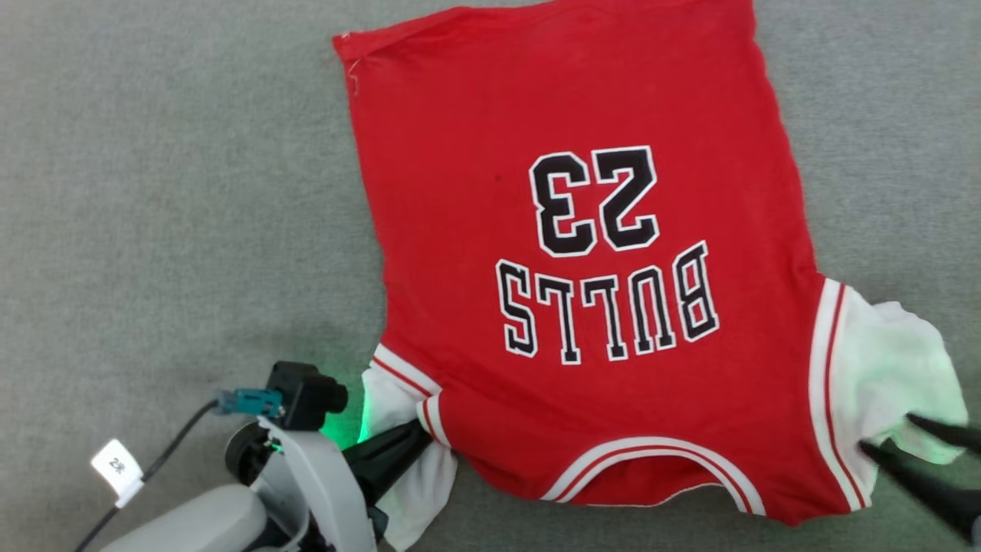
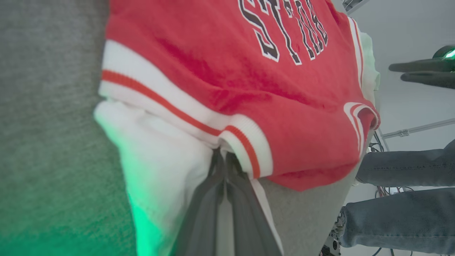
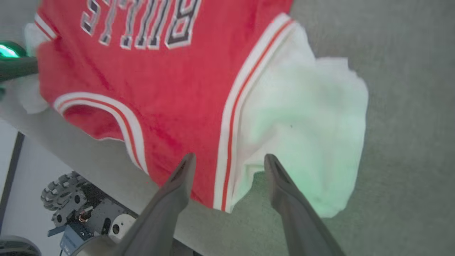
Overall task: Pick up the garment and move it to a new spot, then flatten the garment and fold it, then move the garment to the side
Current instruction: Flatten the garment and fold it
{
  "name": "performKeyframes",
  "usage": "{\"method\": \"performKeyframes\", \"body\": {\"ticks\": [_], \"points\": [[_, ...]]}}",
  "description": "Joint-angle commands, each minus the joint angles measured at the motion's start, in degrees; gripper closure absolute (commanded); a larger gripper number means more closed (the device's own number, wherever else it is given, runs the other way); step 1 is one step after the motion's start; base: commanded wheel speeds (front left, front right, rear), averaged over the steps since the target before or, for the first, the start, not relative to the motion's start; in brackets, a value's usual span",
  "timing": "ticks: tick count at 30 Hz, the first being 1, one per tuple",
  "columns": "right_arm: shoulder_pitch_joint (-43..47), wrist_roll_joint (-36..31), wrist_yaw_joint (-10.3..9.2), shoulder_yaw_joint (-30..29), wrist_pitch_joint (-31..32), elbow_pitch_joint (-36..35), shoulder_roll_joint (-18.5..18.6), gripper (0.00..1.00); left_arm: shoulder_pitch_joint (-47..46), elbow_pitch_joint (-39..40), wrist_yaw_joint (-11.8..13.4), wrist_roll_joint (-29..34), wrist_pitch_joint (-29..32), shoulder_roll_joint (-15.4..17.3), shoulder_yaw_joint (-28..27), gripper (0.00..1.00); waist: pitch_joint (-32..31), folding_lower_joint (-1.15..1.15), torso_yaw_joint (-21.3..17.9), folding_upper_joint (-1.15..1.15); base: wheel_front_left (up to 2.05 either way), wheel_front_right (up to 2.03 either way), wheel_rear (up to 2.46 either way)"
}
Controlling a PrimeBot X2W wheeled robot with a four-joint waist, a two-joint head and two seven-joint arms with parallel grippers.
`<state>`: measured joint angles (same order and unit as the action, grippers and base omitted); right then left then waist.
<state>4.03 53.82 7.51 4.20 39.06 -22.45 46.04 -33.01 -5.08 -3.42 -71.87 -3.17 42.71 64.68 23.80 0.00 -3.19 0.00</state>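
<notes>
- the garment [image 1: 582, 253] lies spread, print side up, on the grey desk [image 1: 153, 192], its collar [image 1: 651, 460] towards the robot and close to the near desk edge, as the right wrist view shows
- the left hand [image 2: 223, 156] is closed, fingers pressed together, pinching cloth where the left sleeve [image 1: 398, 399] meets the striped shoulder trim; the bite looks small and near the seam, so a firm pull could slip it out
- the right hand [image 3: 228, 156] is open, its fingers spread either side of the striped trim [image 3: 227, 117] by the right sleeve [image 1: 889, 368], gripping nothing
- if the left hand lifts or drags before the right one has closed, i judge the garment would swing round one corner, twist and lose its flat lay
- closing where it stands, the right hand may catch only the top layer or just the sleeve edge; the body would then sag and wrinkle when raised
- the right sleeve is bunched and puffed up; left that way it would get folded in as a lump
- with the collar so near the desk edge, a pull towards the robot could slide the cloth over the edge and let it hang
- a person's legs [image 2: 401, 167] stand beyond the desk in the left wrist view, so a wide sweep to that side risks contact
</notes>
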Motion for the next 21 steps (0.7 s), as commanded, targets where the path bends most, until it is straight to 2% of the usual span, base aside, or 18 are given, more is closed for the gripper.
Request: {"method": "performKeyframes", "body": {"ticks": [1, 5, 8, 13, 17, 21], "points": [[0.71, 1.53, -0.05, -2.14, 0.80, -2.04, 0.47, 0.00, 2.65, -1.50, 1.04, 0.21, 0.74, -2.10, 2.42, 1.00, 0.30, 0.00, 0.89, 0.00, 0.00, 0.00, 0.00], [-2.92, 4.47, -0.04, -13.18, 3.41, -8.39, 1.28, 0.00, 0.75, 1.48, 1.67, 2.05, 0.83, -3.14, 2.44, 1.00, 1.73, 0.00, 3.21, 0.00, 0.00, 0.00, 0.00], [-12.25, 1.40, -0.04, -16.32, 3.54, -5.74, 1.61, 0.00, -1.15, 2.89, 2.01, 3.33, 1.76, -3.91, 2.65, 1.00, 3.64, 0.00, 5.38, 0.00, 0.00, 0.00, 0.00], [-34.69, -5.75, -0.04, -11.09, 4.67, 8.11, -0.49, 0.00, -4.68, 4.04, 1.53, 5.48, 2.74, -6.56, 2.95, 1.00, 8.03, 0.00, 10.19, 0.00, 0.00, 0.00, 0.00], [-50.32, -11.59, -0.04, -5.35, 8.53, 22.03, -1.59, 0.00, -6.43, 3.51, 0.60, 6.15, 2.32, -9.45, 3.24, 1.00, 11.64, 0.00, 14.42, 0.00, 0.00, 0.00, 0.00], [-63.20, -15.34, -0.06, -1.06, 13.32, 34.44, -3.78, 0.00, -6.99, 1.74, -0.27, 6.44, 1.80, -11.12, 3.41, 1.00, 14.73, 0.00, 16.97, 0.00, 0.00, 0.00, 0.00]]}}
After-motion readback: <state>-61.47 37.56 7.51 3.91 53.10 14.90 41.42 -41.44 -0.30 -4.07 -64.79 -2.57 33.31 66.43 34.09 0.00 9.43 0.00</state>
